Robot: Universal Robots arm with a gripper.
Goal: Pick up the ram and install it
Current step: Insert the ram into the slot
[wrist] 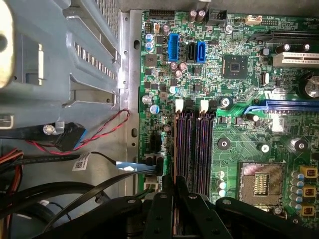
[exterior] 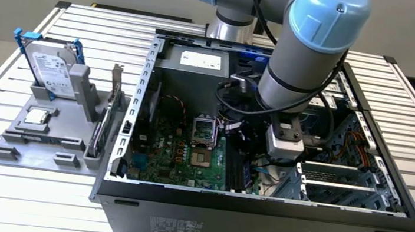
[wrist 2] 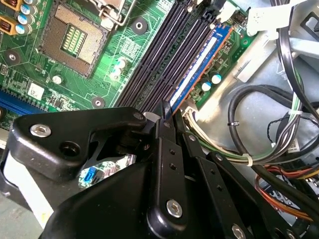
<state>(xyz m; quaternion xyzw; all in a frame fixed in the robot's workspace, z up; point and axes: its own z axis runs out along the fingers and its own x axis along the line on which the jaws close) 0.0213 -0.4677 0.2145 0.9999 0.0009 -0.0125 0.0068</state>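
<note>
- A slatted white table (exterior: 9, 186) carried an open black computer case (exterior: 258, 217) with the green motherboard (exterior: 178, 160) lying flat inside.
- On the exterior view's left, a grey holder (exterior: 38, 142) stood beside the case, with a silver hard drive (exterior: 51, 70) upright in a blue frame.
- The arm (exterior: 301, 62) reached down from above into the case, wrist pointing at the board near the memory slots (wrist: 194, 144).
- In the second wrist view the ram (wrist 2: 199, 62), blue-edged, sat in the outermost slot, beside the bundled cables (wrist 2: 264, 144).
- The fingers (wrist 2: 167, 117) were drawn together on the near end of the ram's upper edge, gripper (wrist 2: 165, 110) just above the slot.
</note>
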